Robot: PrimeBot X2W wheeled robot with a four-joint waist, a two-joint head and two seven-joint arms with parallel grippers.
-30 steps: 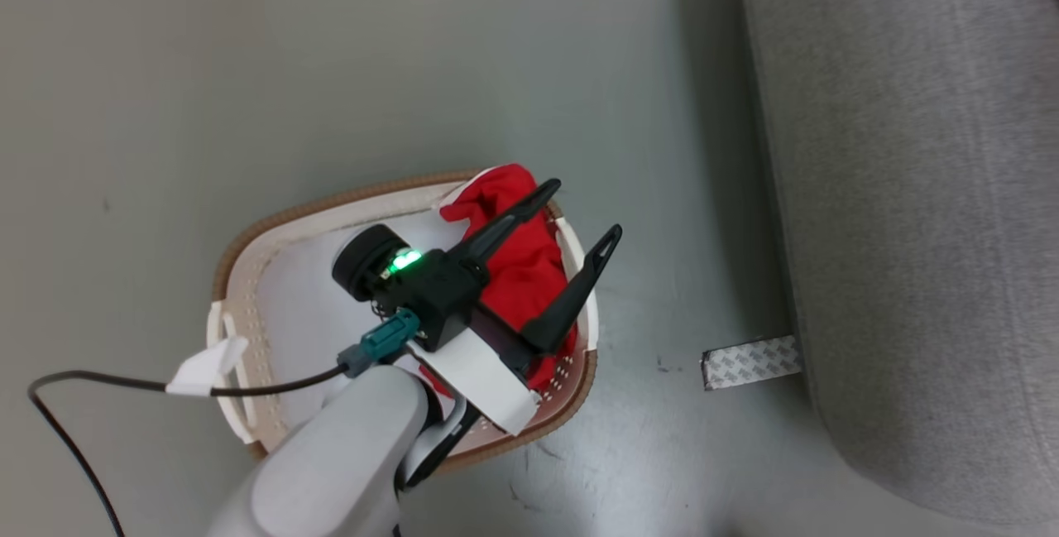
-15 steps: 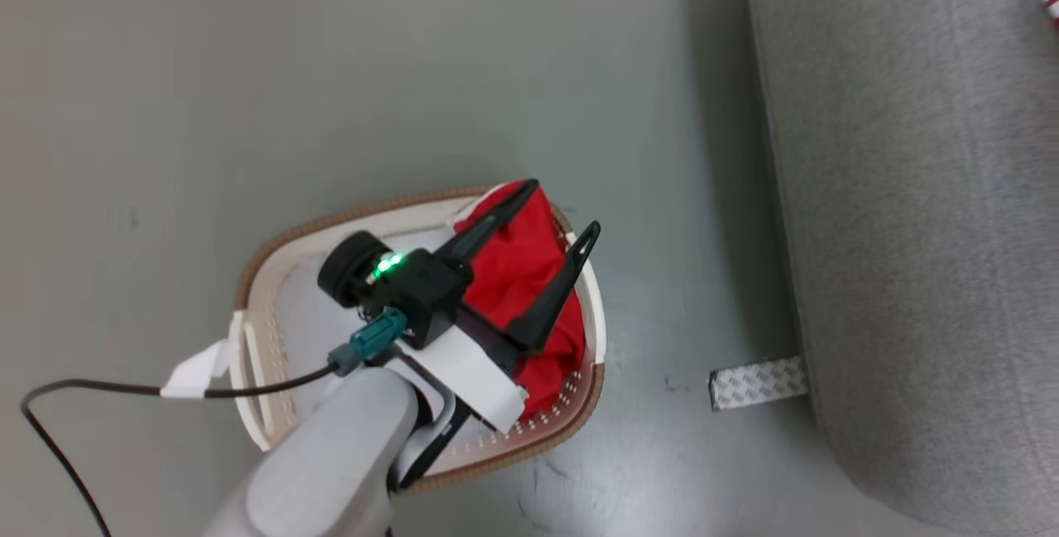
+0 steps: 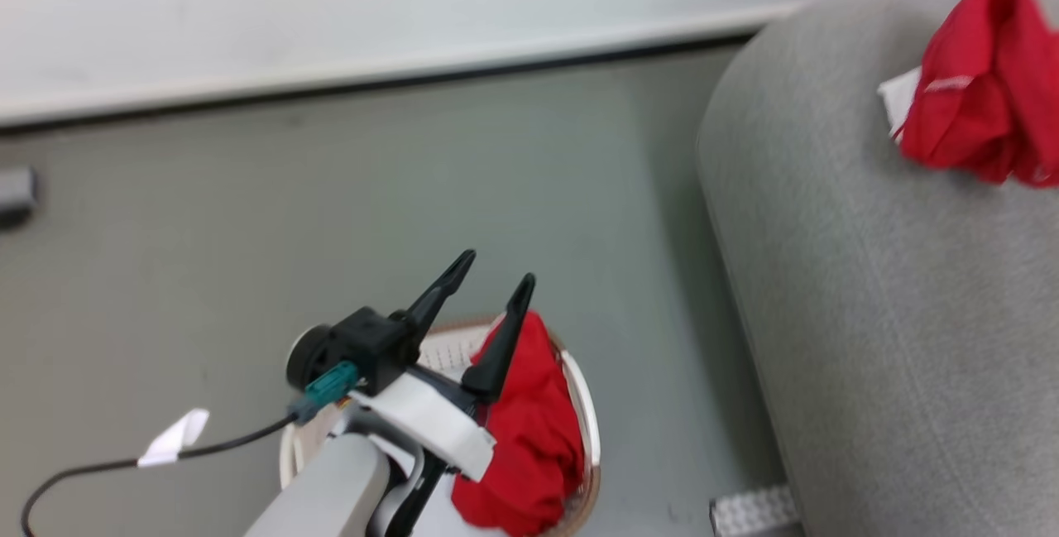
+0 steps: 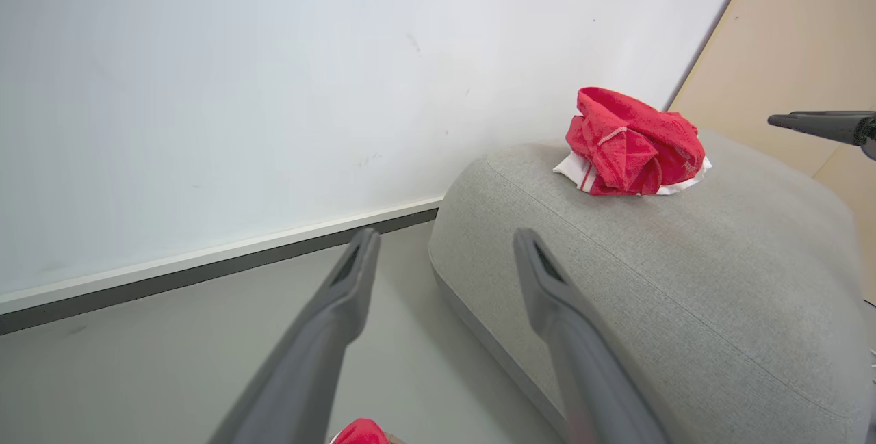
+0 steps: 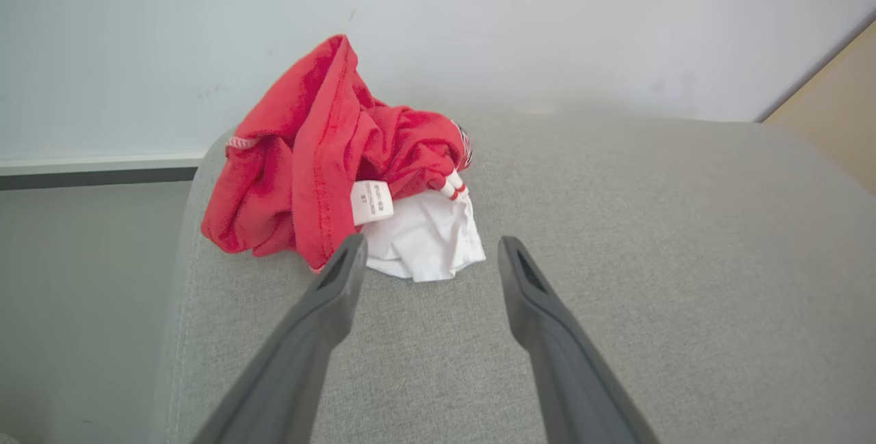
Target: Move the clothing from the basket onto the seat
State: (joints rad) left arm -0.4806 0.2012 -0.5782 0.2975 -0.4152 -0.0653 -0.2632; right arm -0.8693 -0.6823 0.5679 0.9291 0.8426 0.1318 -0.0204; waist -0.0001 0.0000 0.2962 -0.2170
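My left gripper [image 3: 496,268] sits at the lower middle of the head view. Its two dark fingers [image 3: 503,334] are spread apart, pointing up and a little to the right. Behind them I can see the black wrist housing [image 3: 368,342], a white bracket [image 3: 426,425] and the pale grey forearm [image 3: 327,487] coming in from the bottom edge. The left wrist view shows the same fingers standing well apart. My right gripper [image 5: 431,243] is spread just as wide in its own wrist view. One of its fingers shows at the right edge of the left wrist view, lying level.
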